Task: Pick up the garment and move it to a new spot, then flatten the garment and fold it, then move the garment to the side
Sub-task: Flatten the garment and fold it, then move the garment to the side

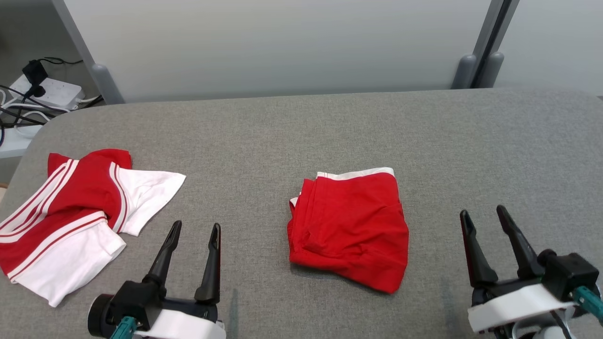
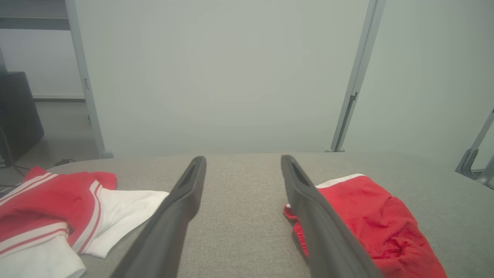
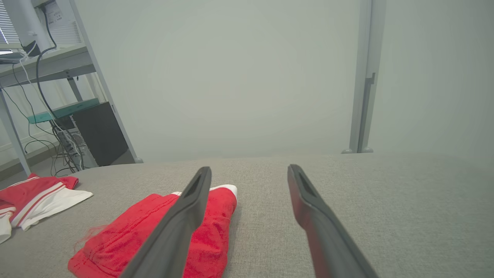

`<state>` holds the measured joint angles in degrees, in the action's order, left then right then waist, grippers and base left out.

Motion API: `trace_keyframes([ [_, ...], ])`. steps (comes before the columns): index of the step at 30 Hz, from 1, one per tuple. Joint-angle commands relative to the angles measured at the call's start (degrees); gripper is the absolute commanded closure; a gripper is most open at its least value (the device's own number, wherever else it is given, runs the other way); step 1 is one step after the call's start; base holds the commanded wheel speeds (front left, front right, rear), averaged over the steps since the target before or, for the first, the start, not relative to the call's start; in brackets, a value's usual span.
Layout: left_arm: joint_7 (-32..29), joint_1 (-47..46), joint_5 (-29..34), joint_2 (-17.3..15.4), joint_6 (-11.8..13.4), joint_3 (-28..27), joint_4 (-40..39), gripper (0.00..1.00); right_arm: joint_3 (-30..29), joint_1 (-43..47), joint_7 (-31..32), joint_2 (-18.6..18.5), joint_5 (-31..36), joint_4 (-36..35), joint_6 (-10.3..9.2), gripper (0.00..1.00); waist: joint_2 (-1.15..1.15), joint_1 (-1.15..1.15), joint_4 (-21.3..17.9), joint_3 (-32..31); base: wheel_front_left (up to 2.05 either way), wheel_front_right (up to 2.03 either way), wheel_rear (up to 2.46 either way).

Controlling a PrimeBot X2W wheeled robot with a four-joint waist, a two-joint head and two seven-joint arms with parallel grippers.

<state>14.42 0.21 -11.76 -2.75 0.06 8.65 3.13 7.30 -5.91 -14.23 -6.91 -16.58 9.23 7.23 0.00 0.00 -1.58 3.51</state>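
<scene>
A red garment (image 1: 351,226) with a white waistband lies folded and a little rumpled in the middle of the grey fabric table (image 1: 301,132). In the left wrist view the red garment (image 2: 370,216) is to the right of my fingers; in the right wrist view the same garment (image 3: 115,243) is to the left. A red and white striped garment (image 1: 70,212) lies crumpled at the table's left edge. My left gripper (image 1: 197,225) stands open between the two garments, touching neither. Right of the red garment, my right gripper (image 1: 482,211) is open and holds nothing.
Grey partition panels stand behind the table's far edge. A power strip with cables (image 1: 47,92) lies at the far left. A dark computer case (image 3: 98,133) and a shelf stand beyond the left end. Bare table surface stretches across the far and right sides.
</scene>
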Motion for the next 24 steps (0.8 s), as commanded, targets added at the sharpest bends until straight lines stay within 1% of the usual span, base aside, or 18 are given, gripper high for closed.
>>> trace_keyframes([
  [1,0.6,-0.1,-0.5,-0.1,0.3,-2.2,-0.7,0.0,0.6,1.2,-0.8,0.3,0.4,-1.9,0.25,0.0,0.0,0.0,0.2,-0.7,0.0,0.0,0.0],
  [9,0.6,3.4,-0.9,-0.1,0.2,-2.9,-0.2,0.0,0.0,7.6,-0.8,0.7,-1.4,-3.1,0.25,0.0,0.0,0.0,0.4,-2.7,0.0,0.0,0.0],
  [18,0.6,4.3,-0.8,-0.1,0.1,-2.9,-0.1,0.0,0.8,8.8,-0.8,0.3,-2.9,-2.8,0.25,0.0,0.0,0.0,0.6,-3.0,0.0,0.0,0.0],
  [22,0.6,4.1,-0.3,-0.1,0.0,-2.6,-0.3,0.0,2.1,8.0,-0.8,0.1,-5.8,-1.3,0.25,0.0,0.0,0.0,1.1,-2.4,0.0,0.0,0.0],
  [24,0.6,3.9,-0.2,-0.1,0.0,-2.3,-0.5,0.0,3.6,6.9,-0.8,-0.2,-8.6,0.3,0.25,0.0,0.0,0.0,1.3,-2.1,0.0,0.0,0.0],
])
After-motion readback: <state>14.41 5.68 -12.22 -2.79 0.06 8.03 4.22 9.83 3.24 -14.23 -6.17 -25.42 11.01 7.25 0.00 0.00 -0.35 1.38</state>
